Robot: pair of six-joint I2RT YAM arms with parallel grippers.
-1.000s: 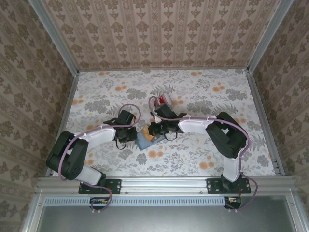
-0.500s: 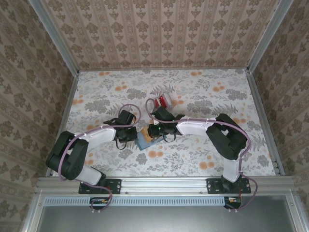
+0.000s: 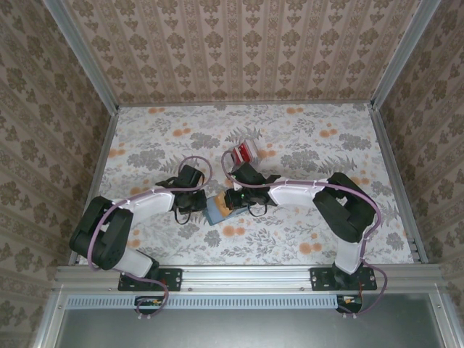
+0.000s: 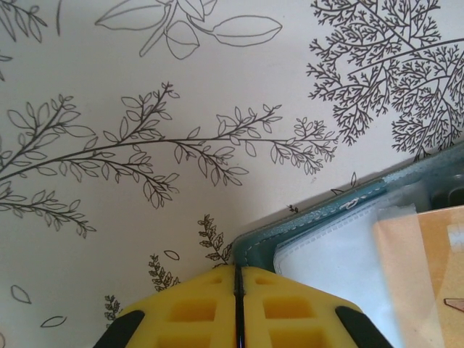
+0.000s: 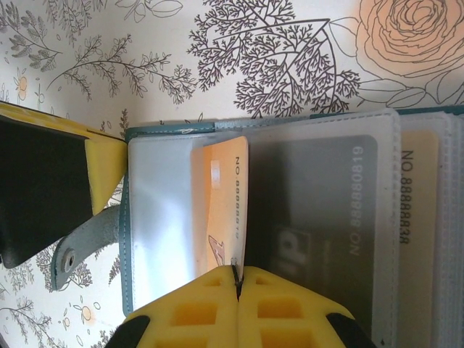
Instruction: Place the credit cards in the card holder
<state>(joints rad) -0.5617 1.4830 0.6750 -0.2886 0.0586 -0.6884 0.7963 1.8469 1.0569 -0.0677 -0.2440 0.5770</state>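
Top external view: the card holder (image 3: 216,211) lies open on the table (image 3: 326,148), with red credit cards (image 3: 243,153) just beyond it. Left gripper (image 4: 238,270) jaws are pressed together at the holder's corner. Right gripper (image 5: 235,270) jaws are closed at its clear sleeves (image 5: 319,188); whether they pinch anything cannot be told

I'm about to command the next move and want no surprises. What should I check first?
1. The card holder lies open, sleeves up: ok.
2. The left pincer is shut at its corner: ok. Whether it actually grips: cannot tell.
3. The right pincer carries no red card: not ok. It is shut at the orange card.
4. The red credit cards lie beyond the holder: ok.
5. A free sleeve beside the orange card: looks ok.
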